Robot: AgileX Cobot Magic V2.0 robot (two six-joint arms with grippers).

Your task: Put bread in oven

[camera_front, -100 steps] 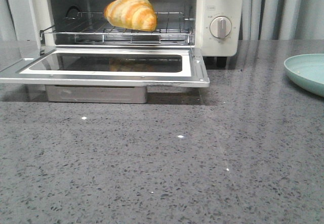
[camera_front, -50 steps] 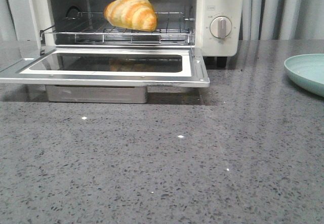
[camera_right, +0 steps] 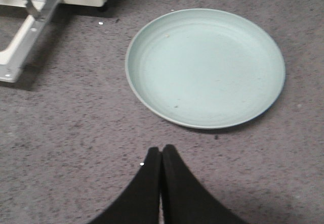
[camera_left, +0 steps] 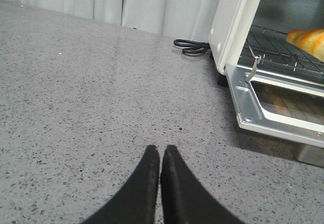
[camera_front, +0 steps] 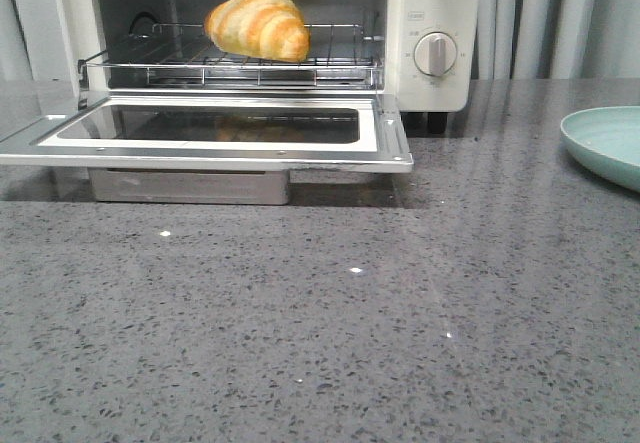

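Countertop (camera_front: 330, 343), grey speckled stone, spans the front view. Oven (camera_front: 430, 73) stands at 12 o'clock with its door (camera_front: 210, 128) dropped flat and open. Wire rack (camera_front: 230, 63) sits inside the cavity. Pale green plate (camera_front: 605, 143) lies at 3 o'clock, well apart from the oven. Bread (camera_front: 258, 25) rests on the rack, around its middle. Left gripper (camera_left: 160, 155) is held low over bare countertop, fingers pressed together, holding nothing. Right gripper (camera_right: 161, 155) is likewise closed and empty, near the plate's rim. Neither arm appears in the front view. Nothing differs from a second ago: bread, door and plate are unmoved.
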